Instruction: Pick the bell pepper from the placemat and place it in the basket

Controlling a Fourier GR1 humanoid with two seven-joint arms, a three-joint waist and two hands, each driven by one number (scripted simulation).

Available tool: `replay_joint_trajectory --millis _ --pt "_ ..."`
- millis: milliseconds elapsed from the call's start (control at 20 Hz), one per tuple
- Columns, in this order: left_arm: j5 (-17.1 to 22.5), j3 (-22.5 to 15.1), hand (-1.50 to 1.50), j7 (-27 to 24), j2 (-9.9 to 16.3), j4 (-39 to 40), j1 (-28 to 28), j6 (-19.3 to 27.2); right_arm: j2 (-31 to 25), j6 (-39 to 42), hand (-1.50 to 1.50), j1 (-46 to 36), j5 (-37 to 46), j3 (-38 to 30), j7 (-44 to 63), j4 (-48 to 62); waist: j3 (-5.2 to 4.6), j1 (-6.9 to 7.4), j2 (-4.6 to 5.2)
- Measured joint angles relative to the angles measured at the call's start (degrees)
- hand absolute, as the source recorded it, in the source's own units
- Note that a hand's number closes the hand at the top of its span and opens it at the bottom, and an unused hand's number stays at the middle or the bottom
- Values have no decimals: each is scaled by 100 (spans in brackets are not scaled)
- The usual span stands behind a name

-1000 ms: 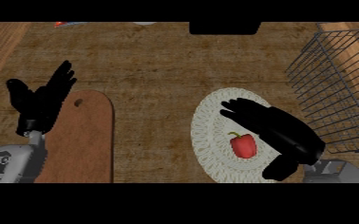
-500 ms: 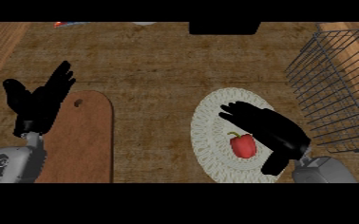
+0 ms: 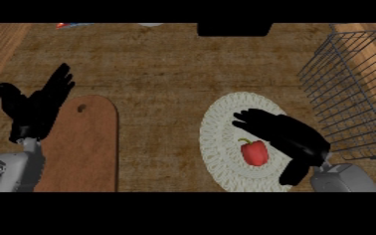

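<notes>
A small red bell pepper [image 3: 254, 152] with a green stem lies on the round white woven placemat [image 3: 220, 129] at the lower right. My right hand [image 3: 290, 137] hovers over the placemat just right of the pepper, fingers spread and pointing left, thumb hanging low; it holds nothing. The dark wire basket [image 3: 341, 87] stands at the right edge, beyond the hand. At the left edge my left hand [image 3: 37, 107] rests open, fingers up.
A brown wooden cutting board [image 3: 81, 144] with a hole near its top lies at the lower left, beside my left hand. A black object [image 3: 234, 29] sits at the counter's far edge.
My right hand has hardly moved over the placemat, still beside the pepper. The pepper and my left hand have hardly moved.
</notes>
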Motion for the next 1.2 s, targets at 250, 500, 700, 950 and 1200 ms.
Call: replay_joint_trajectory --millis 250,500,700,950,1200 --pt "-169 46 0 -40 -153 81 -61 -15 7 -72 -150 117 181 -29 -354 140 0 -2 0" --pt "-215 150 0 109 -180 -77 -17 -74 173 -350 -150 189 589 40 -302 231 1 3 -2" --pt "-344 172 0 63 -270 -14 -76 -76 278 -671 -150 201 891 34 -372 509 2 2 0" --pt "-411 173 0 149 -357 -176 -23 -83 395 -1054 150 170 1388 254 -406 838 -4 5 -3" --pt "-495 177 0 127 -479 -193 47 -90 430 -1173 150 106 1758 356 -494 886 -27 1 -19"
